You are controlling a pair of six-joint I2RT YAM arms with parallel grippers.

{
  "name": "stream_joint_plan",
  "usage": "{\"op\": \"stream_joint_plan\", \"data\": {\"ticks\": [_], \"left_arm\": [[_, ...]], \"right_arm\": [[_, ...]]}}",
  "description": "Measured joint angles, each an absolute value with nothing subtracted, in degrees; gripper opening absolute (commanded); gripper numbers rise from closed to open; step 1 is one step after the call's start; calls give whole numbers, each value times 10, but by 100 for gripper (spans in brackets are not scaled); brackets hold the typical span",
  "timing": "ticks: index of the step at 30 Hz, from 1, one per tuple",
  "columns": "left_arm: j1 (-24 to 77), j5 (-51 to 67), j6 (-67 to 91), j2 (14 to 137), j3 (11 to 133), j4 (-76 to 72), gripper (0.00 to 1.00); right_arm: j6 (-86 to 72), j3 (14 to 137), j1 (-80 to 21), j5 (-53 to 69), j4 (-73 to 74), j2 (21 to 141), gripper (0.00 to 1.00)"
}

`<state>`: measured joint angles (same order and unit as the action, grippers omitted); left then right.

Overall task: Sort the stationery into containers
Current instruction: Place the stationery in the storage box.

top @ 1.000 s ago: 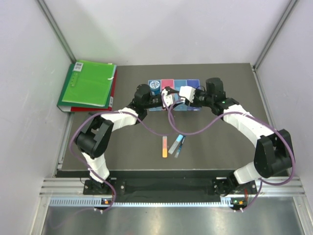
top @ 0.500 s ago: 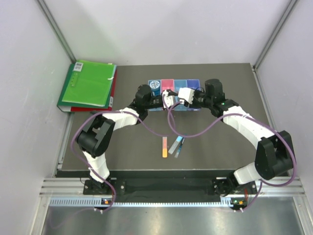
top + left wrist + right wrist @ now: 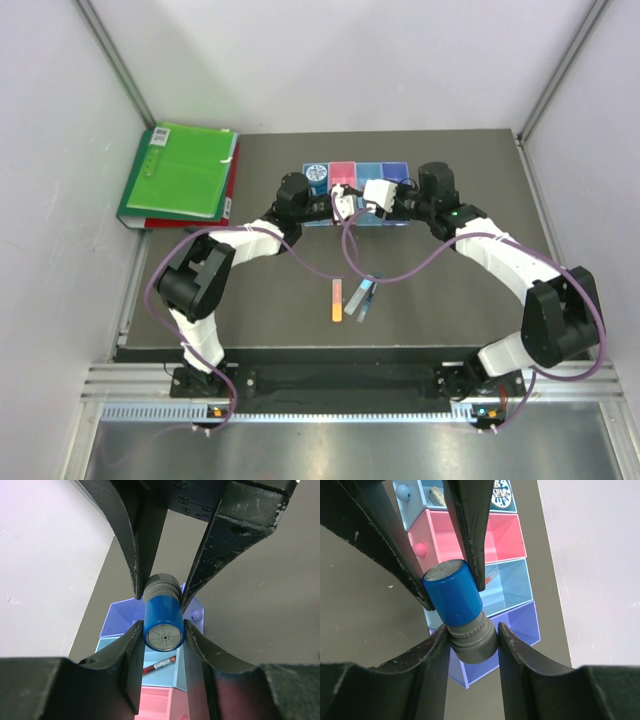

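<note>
A small piece with a blue cap [image 3: 164, 625] and a grey end [image 3: 472, 642] hangs over the row of bins [image 3: 395, 170], held from both sides. My left gripper [image 3: 163, 632] is shut on the blue cap. My right gripper [image 3: 472, 639] is shut on the grey end. In the top view the two grippers meet over the bins, left [image 3: 345, 196] and right [image 3: 370, 193]. A red pen [image 3: 159, 666] lies in the light blue bin [image 3: 512, 587] beside the purple bin [image 3: 520, 625]. The blue tape roll [image 3: 316, 174] sits in the leftmost bin. The pink bin [image 3: 495, 540] looks empty.
An orange-pink stick [image 3: 338, 299], a grey stick [image 3: 357, 296] and a thin blue pen [image 3: 369, 298] lie together on the dark table nearer the arm bases. A big green folder [image 3: 178, 172] lies at the back left. Grey walls close in both sides.
The right gripper has crept slightly left; the left gripper has just closed on the blue-capped piece, and the right keeps the same hold on it.
</note>
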<state>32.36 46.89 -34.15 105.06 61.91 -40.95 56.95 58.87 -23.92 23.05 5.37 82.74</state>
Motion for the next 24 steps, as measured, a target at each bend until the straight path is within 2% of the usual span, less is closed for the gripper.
{"op": "stream_joint_plan", "data": {"ticks": [2,3,5,6,9,15,24], "left_arm": [[324,469,-342,1051,619,-409,21],[324,469,-342,1051,619,-409,20],[324,469,-342,1051,619,-409,18],[324,469,-342,1051,619,-409,17],[324,469,-342,1051,619,-409,14],[324,466,-344,1051,619,-409,11],[317,455,-378,1049,619,-373,7]], "right_arm": [[569,589,-239,230,53,827,21],[569,589,-239,230,53,827,34],[570,589,-240,229,53,827,47],[570,589,-240,228,53,827,61],[573,589,-245,228,55,827,84],[579,589,-250,230,58,827,94],[578,589,-250,226,63,827,97]]}}
